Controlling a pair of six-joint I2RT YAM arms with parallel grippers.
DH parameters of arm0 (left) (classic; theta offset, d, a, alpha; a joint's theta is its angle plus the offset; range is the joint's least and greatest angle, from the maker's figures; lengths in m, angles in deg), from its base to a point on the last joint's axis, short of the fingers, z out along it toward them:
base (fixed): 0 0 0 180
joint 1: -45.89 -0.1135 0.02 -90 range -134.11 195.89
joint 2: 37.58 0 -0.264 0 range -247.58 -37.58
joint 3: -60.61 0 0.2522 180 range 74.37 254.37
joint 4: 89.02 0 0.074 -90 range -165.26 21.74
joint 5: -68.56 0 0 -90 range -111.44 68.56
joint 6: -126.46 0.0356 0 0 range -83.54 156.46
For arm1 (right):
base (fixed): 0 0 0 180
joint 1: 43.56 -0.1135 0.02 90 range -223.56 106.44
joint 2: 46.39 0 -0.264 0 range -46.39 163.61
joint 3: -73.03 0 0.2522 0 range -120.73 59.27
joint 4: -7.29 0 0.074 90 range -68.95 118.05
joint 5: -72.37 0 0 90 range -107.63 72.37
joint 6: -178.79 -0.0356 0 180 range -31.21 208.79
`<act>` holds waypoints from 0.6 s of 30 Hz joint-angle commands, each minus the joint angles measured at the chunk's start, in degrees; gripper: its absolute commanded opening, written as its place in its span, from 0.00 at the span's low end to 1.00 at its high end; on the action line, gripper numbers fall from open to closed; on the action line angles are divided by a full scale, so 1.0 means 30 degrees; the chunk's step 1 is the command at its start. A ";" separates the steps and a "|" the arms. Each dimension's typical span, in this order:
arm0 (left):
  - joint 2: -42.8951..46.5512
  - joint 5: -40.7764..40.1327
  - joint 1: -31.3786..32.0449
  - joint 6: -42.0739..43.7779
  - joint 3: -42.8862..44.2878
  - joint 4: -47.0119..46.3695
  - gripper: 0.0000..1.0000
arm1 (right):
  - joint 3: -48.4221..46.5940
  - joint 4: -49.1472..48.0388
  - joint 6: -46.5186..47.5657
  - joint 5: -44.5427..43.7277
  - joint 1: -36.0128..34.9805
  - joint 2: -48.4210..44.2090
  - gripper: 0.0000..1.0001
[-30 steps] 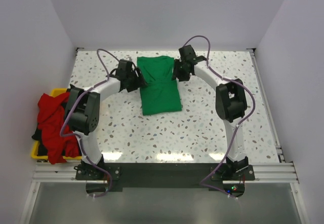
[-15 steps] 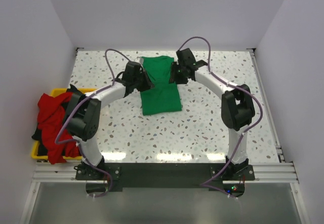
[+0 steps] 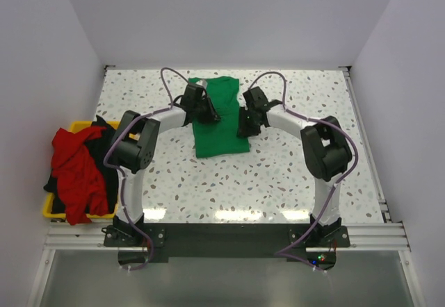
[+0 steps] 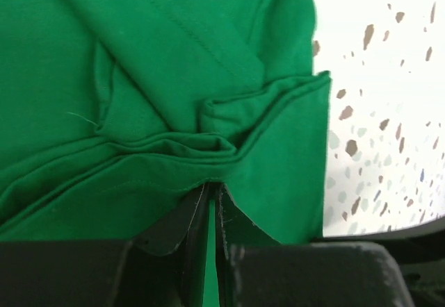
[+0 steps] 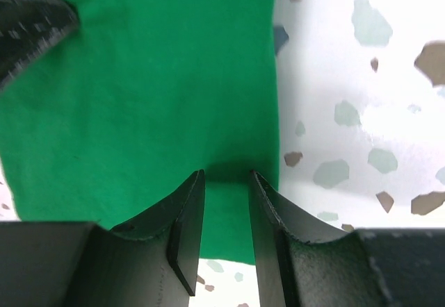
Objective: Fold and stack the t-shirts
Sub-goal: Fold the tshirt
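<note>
A bright green cotton t-shirt (image 4: 174, 57) fills most of the left wrist view, its layers bunched into soft ridges and folds. The black two-finger end effector (image 4: 212, 190) sits at the bottom edge, its fingers pressed nearly together with a strip of green cloth pinched between them. Along the right side shows a white speckled tabletop (image 4: 389, 112).

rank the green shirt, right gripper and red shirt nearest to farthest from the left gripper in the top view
1. green shirt: mid-table, right at the left gripper, which sits on its left side.
2. right gripper: just across the shirt, on its right side.
3. red shirt: heaped far off to the left.
</note>
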 commanded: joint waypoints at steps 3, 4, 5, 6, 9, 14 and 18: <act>-0.0422 -0.1027 -0.0277 -0.0655 0.0336 -0.0588 0.13 | 0.1550 -0.1357 -0.0159 0.0289 -0.0075 -0.1331 0.34; -0.0422 -0.1174 -0.0307 -0.0714 -0.0014 -0.0674 0.13 | 0.1870 -0.1416 -0.0130 0.0260 -0.0075 -0.1361 0.34; -0.0393 -0.1176 -0.0336 -0.0714 -0.0162 -0.0762 0.13 | 0.2019 -0.1474 -0.0130 0.0202 -0.0046 -0.1361 0.34; -0.0392 -0.1205 -0.0394 -0.0743 -0.0280 -0.0763 0.13 | 0.2165 -0.1504 -0.0101 0.0172 -0.0075 -0.1419 0.34; -0.0217 -0.1176 -0.0395 -0.0393 -0.0340 -0.0763 0.14 | 0.2430 -0.1562 -0.0013 0.0142 -0.0046 -0.1536 0.34; 0.0836 -0.0738 -0.0424 0.0338 -0.0105 -0.0733 0.23 | 0.2401 -0.1241 0.0192 -0.0179 -0.0046 -0.2034 0.34; 0.2706 0.0054 -0.0191 0.0282 -0.0864 -0.1374 0.31 | 0.2197 -0.0802 0.0426 -0.0793 -0.0075 -0.2678 0.34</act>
